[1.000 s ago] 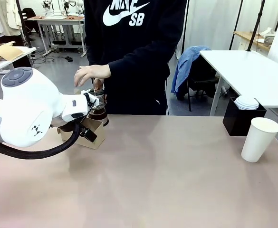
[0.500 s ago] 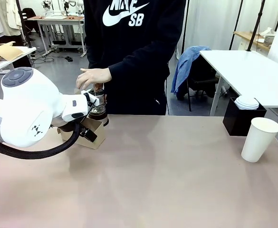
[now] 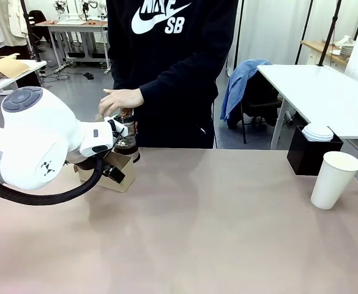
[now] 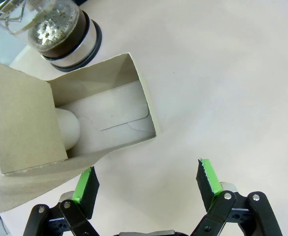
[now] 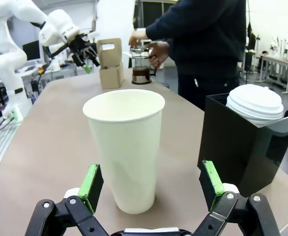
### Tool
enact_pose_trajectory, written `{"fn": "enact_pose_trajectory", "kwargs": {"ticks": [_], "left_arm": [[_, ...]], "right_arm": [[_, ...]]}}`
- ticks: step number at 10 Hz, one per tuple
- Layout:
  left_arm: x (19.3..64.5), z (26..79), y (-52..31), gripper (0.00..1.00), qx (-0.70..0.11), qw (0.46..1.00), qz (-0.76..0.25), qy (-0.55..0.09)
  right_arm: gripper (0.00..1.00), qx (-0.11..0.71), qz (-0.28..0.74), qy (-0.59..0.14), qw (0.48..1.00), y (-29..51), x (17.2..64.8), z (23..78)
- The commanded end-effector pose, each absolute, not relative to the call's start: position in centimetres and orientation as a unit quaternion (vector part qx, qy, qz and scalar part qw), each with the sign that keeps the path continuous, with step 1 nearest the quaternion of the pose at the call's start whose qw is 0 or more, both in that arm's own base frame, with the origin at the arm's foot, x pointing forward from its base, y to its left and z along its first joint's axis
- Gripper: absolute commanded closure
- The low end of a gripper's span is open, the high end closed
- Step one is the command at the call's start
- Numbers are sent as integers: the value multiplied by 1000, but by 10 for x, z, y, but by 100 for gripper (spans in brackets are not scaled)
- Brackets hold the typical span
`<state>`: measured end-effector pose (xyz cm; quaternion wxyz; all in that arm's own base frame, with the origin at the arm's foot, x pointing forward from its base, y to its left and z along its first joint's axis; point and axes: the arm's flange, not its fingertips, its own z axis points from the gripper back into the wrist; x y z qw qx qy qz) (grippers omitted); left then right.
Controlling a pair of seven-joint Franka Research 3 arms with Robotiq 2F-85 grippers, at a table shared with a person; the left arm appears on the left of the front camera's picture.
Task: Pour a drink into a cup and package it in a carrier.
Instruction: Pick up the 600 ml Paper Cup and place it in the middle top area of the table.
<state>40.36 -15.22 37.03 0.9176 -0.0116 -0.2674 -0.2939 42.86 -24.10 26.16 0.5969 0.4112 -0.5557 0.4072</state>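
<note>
An empty white paper cup [image 5: 126, 142] stands near the table's right edge [image 3: 335, 179]. My right gripper [image 5: 151, 184] is open beside the cup and not touching it. The brown cardboard carrier [image 4: 104, 118] sits at the far left [image 3: 119, 166]. In front of it hangs my left gripper [image 4: 148, 182], open and empty. Something white and rounded [image 4: 67, 129] shows inside the carrier. The glass jug of dark drink [image 3: 126, 139] stands just behind the carrier. A person's hand [image 3: 121, 98] is on its top and another grips its handle [image 5: 156, 51].
A black box [image 3: 310, 153] with a stack of white lids [image 5: 257, 103] stands right behind the cup. My bulky left arm [image 3: 32, 144] covers the table's left corner. The person stands at the far edge, behind the jug.
The person's hand has shifted slightly over the jug's top. A dark tip of my right gripper has come in at the front view's right edge, beside the cup. The left arm has not moved.
</note>
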Motion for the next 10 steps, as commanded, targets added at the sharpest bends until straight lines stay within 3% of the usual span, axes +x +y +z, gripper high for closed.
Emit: {"fn": "enact_pose_trajectory", "kwargs": {"ticks": [1,10], "left_arm": [[404,370,-152,0,-12,918,-294,-267],[404,370,-152,0,-12,918,-294,-267]], "right_arm": [[0,410,413,-564,586,-229,422,254],[0,408,388,-578,590,-181,422,246]]}}
